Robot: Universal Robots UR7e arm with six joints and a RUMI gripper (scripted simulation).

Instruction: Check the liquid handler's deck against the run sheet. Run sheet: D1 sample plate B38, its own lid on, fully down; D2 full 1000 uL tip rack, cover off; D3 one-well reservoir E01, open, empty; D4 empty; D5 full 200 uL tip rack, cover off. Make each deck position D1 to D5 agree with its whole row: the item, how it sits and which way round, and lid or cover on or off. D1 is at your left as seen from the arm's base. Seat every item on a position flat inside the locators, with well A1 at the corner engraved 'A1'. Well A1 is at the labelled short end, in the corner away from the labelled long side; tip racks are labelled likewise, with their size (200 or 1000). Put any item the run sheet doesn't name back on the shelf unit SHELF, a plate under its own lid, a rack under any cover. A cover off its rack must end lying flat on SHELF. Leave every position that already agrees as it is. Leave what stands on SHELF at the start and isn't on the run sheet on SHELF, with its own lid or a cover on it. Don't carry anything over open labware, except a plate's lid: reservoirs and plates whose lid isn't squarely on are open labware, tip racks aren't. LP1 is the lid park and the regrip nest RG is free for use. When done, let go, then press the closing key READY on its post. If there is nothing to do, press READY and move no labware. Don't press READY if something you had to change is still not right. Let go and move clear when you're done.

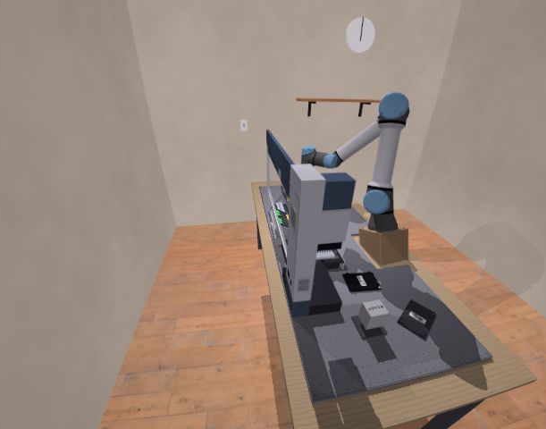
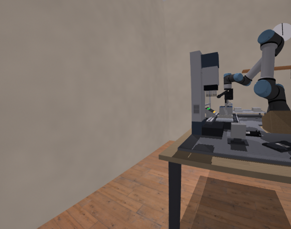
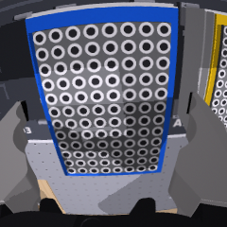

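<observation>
With its fingers spread wide and holding nothing, the end effector (image 3: 111, 137) hangs straight above the blue-framed tip rack (image 3: 101, 90), which sits on the liquid handler's deck beside a yellow-framed tip rack (image 3: 218, 71). The risk I see: lifting off crooked could catch a finger on the blue frame and unseat the rack from its locators, or swing into the yellow neighbour.

Arm (image 1: 384, 152): my elbow high, forearm reaching toward the bench's far end.
Gripper (image 3: 111, 142): pointing down, jaws spread, holding nothing.
</observation>
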